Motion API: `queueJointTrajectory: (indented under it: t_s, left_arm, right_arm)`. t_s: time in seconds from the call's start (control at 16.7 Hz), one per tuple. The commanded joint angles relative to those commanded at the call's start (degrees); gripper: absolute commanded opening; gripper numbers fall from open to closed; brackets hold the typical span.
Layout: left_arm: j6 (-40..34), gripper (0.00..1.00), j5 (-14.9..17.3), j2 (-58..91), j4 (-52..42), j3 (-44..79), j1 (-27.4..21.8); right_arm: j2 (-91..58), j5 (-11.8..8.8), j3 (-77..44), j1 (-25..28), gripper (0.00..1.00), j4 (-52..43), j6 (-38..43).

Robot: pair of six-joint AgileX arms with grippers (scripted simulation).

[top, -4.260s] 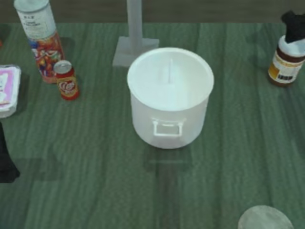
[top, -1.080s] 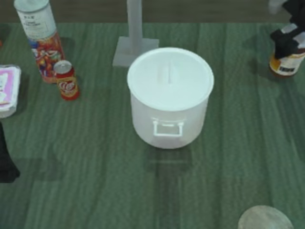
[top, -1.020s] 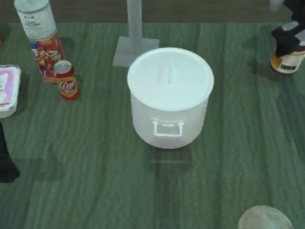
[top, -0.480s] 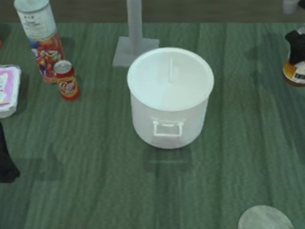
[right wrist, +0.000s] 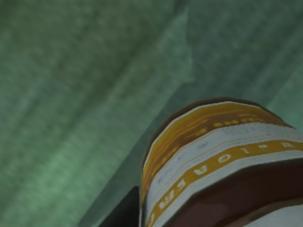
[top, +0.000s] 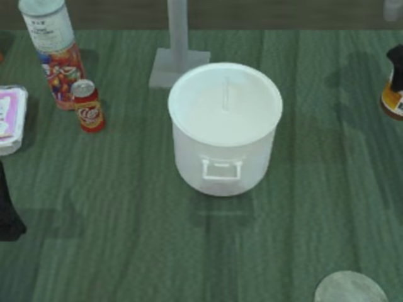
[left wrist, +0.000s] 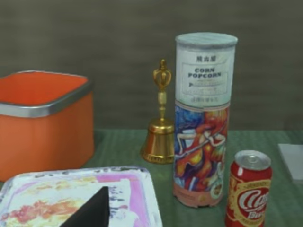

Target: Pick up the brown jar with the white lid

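Note:
The brown jar with the white lid (top: 393, 100) hangs at the far right edge of the top view, cut off by the frame, its yellow-orange label showing. My right gripper (top: 397, 63) is shut on it from above, and its dark body hides the lid. In the right wrist view the jar (right wrist: 222, 156) fills the near field, with one dark finger (right wrist: 124, 212) against its side and green table far below it. My left gripper (top: 7, 214) stays parked at the left edge, open; one black finger (left wrist: 94, 210) shows over the tray.
A large white lidded pot (top: 225, 126) stands mid-table, with a white post on a base (top: 178, 60) behind it. At the left are a tall popcorn canister (top: 53, 50), a red soda can (top: 88, 106) and a pink-printed tray (top: 11, 119). A grey disc (top: 349, 290) lies front right.
The right gripper has carried the jar up off the table and to the right, until it is partly out of the top view. The left arm has not moved.

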State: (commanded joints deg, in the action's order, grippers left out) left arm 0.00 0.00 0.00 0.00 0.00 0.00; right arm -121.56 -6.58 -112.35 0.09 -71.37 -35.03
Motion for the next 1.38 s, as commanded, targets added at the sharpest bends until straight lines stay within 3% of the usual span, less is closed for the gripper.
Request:
queueJointTrajectory:
  t_s: [0.42,0.6,1.08,1.38]
  left_arm:
    - [0.0,1.00,0.0,0.0,0.0,0.0,0.0]
    - [0.0,1.00,0.0,0.0,0.0,0.0,0.0]
    - [0.0,1.00,0.0,0.0,0.0,0.0,0.0]
    - [0.0,1.00,0.0,0.0,0.0,0.0,0.0]
  right_arm:
    - [0.3,0.8,1.3,1.3,0.00,1.2,3.9]
    - [1.1,2.5,4.6,4.2,0.00,3.9,12.8]
    - [4.2,8.4,16.4,14.3,0.00,13.0,45.6]
    - [5.4,10.1,19.6,17.1,0.00,15.7,52.5]
